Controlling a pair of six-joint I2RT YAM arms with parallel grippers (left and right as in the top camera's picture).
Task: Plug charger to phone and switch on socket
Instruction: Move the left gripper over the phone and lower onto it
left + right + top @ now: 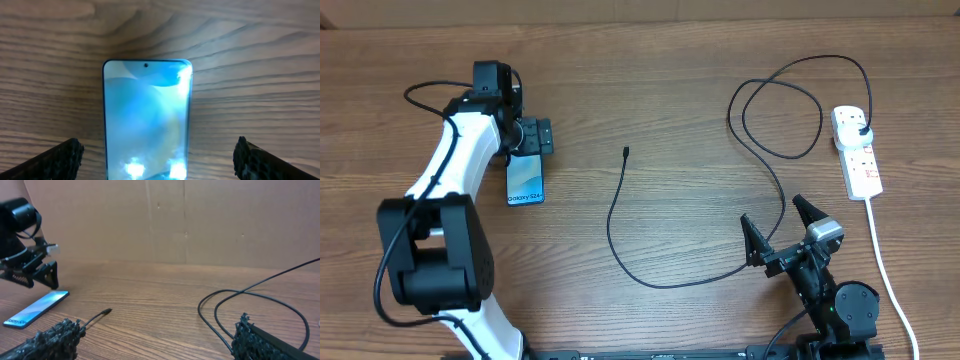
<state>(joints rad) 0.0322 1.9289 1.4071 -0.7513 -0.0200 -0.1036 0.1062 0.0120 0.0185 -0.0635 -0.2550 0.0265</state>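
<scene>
A wood-grain table (pixel 650 90) stands before a plain brown cardboard wall (pixel 200 220).

A brown wooden bench (pixel 660 90) with dark, wavy grain fills the overhead view. In the right wrist view, a plain tan cardboard wall (pixel 225 220) stands upright along the bench's far edge. It shows faint vertical creases and a few small spots.

I see the phone (pixel 525 180) lying flat, screen lit blue; the black charger (pixel 610 225) loops loosely, its plug (pixel 861 128) in the white socket (pixel 857 155).
</scene>
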